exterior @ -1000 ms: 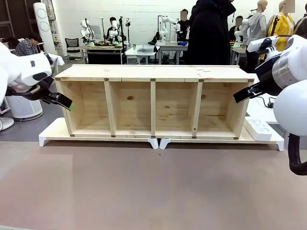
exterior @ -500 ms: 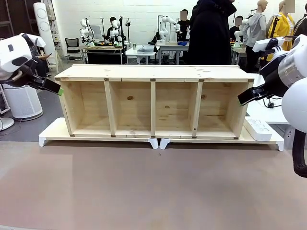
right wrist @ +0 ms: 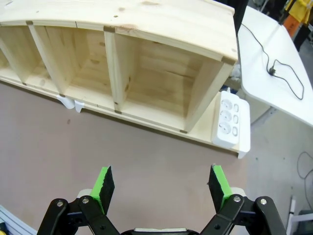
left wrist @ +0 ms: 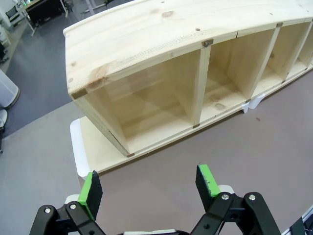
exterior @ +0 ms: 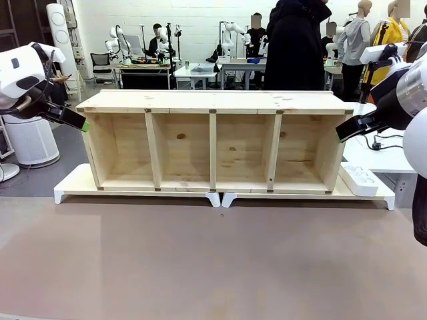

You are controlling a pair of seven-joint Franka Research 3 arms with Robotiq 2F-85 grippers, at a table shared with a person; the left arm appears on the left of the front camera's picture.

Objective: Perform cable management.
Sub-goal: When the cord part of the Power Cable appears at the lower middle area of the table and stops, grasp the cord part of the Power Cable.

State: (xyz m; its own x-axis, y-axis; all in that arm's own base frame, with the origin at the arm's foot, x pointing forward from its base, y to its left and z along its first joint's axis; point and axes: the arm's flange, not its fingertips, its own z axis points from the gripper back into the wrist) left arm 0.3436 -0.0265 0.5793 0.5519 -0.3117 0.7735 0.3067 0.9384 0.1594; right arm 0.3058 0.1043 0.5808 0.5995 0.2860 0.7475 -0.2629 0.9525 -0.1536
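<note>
While both arms hang raised off either end of the shelf (exterior: 213, 101), the left gripper (left wrist: 149, 185) and right gripper (right wrist: 161, 182) each show jaws wide apart, holding nothing. The cable (right wrist: 270, 71) lies slack on the white side table (right wrist: 276, 39), beyond the shelf's right end and past the power strip (right wrist: 230, 117), well apart from both grippers.

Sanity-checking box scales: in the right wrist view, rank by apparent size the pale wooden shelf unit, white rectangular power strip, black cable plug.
1. pale wooden shelf unit
2. white rectangular power strip
3. black cable plug, smallest by far, though farther off
</note>
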